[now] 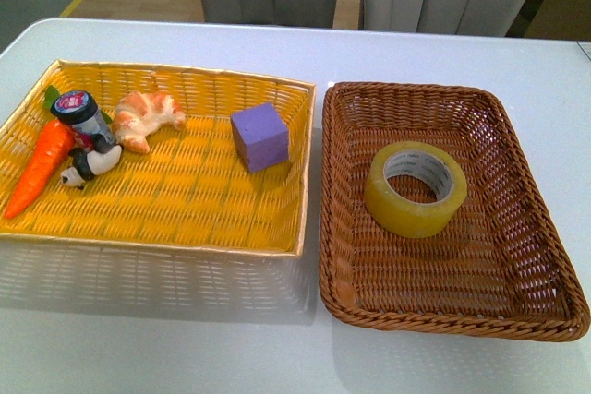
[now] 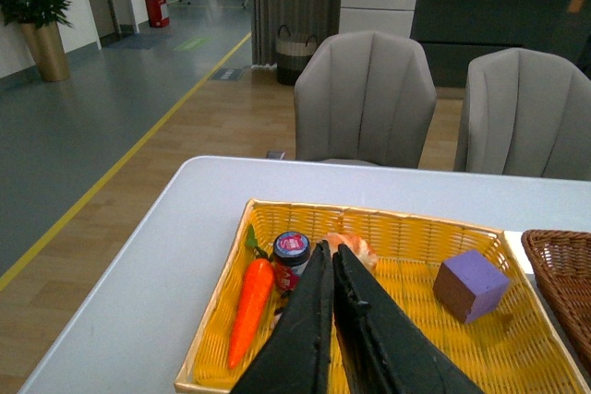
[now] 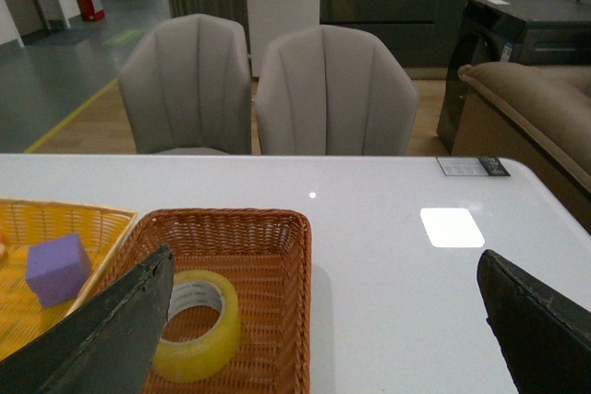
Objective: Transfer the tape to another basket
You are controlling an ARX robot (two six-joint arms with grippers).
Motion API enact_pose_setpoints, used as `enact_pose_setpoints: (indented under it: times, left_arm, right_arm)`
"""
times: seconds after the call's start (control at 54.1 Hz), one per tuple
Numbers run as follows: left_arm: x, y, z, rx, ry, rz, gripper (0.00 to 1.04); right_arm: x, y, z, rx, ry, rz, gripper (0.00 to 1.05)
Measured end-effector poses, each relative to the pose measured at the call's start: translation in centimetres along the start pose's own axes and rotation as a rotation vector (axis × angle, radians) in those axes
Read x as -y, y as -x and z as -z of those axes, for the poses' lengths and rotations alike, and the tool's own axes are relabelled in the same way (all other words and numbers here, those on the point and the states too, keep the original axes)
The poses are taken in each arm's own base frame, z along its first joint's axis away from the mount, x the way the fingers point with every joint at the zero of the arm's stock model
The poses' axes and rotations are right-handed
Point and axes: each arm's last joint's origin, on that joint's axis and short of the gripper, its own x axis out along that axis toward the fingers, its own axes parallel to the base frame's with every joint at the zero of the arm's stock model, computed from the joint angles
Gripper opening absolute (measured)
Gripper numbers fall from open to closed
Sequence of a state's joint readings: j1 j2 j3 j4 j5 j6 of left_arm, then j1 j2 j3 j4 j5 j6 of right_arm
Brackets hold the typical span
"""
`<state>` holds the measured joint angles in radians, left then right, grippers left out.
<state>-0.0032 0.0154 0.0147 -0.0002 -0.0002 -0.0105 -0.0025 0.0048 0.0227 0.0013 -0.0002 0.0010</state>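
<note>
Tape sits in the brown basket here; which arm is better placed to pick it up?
Right, most likely. The right gripper is open, its view looking over the basket holding the tape. The left gripper is shut, held up short of the yellow tray.

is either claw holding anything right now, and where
Nothing is held. The left claw is shut on nothing, the right claw is open, and the tape lies in the brown basket.

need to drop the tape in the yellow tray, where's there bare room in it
Free: the yellow tray's floor along its near edge and between the croissant and purple cube. Crowded: its far-left corner, where carrot, jar and panda cluster. The tape lies in the brown basket.
</note>
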Motion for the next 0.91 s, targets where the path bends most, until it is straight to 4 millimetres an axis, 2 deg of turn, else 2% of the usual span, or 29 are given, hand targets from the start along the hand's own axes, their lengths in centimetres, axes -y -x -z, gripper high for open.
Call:
enact_pose_setpoints:
  times: [0.148,0.407,0.444,0.518,0.906]
  left_arm:
    - [0.0,0.0,0.0,0.0,0.0,0.0,0.49]
    - [0.0,0.0,0.0,0.0,0.0,0.0,0.94]
    - [0.0,0.0,0.0,0.0,-0.002,0.0,0.98]
    - [0.0,0.0,0.0,0.0,-0.002,0.0,0.95]
    - [0.0,0.0,0.0,0.0,-0.002,0.0,0.96]
  right_arm:
    - [0.0,0.0,0.0,0.0,0.0,0.0,0.96]
    - [0.0,0.0,0.0,0.0,0.0,0.0,0.96]
    - [0.0,0.0,0.0,0.0,0.0,0.0,0.96]
    - [0.0,0.0,0.0,0.0,0.0,0.0,0.96]
    - [0.0,0.0,0.0,0.0,0.0,0.0,0.96]
